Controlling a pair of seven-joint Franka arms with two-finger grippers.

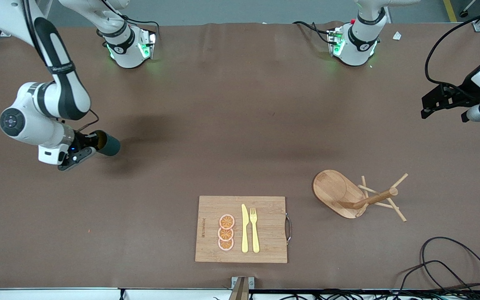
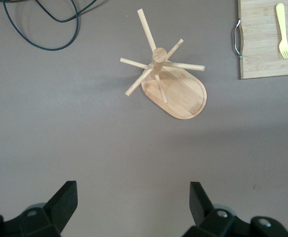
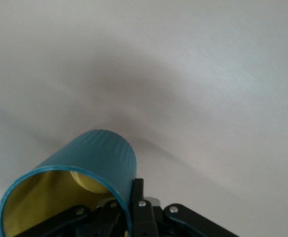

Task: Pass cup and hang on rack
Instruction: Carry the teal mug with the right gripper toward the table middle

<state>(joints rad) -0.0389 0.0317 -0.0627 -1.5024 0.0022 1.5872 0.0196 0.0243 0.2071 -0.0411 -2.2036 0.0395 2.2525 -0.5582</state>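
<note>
Right gripper (image 1: pixel 94 146) sits clamped shut on the rim of the small dark teal ribbed cup (image 1: pixel 108 144), and you see the cup lifted off the table at the right arm's end, tipped on its side with its base pointing toward the middle of the table. From the right wrist view you look into the cup's mouth (image 3: pixel 55 197): the yellowish-tan inside holds nothing, one finger (image 3: pixel 136 197) presses the wall from outside, and the rim is cut off by the picture's edge; you cannot make out the loop handle in either view. Left gripper (image 1: pixel 431 104) hangs above the table at the left arm's end with its jaws spread wide and nothing between them; in the left wrist view only the two dark fingertips (image 2: pixel 64 202) show, and the rest of that hand is cut off. Below it you find the light bamboo mug rack (image 2: pixel 176 94), standing upright on its oval flat base with its thin pegs bare, well apart from the cup. Beside the rack, nearer the middle of the table, lies the rectangular wooden cutting board with a metal handle (image 1: pixel 273 208); on it you see three round orange slices (image 1: pixel 226 233) in a row, a pale yellow knife (image 1: pixel 244 228) and a pale yellow fork (image 1: pixel 254 229) side by side. Black cables (image 1: pixel 444 266) loop at the table corner near the rack, partly cut off.
</note>
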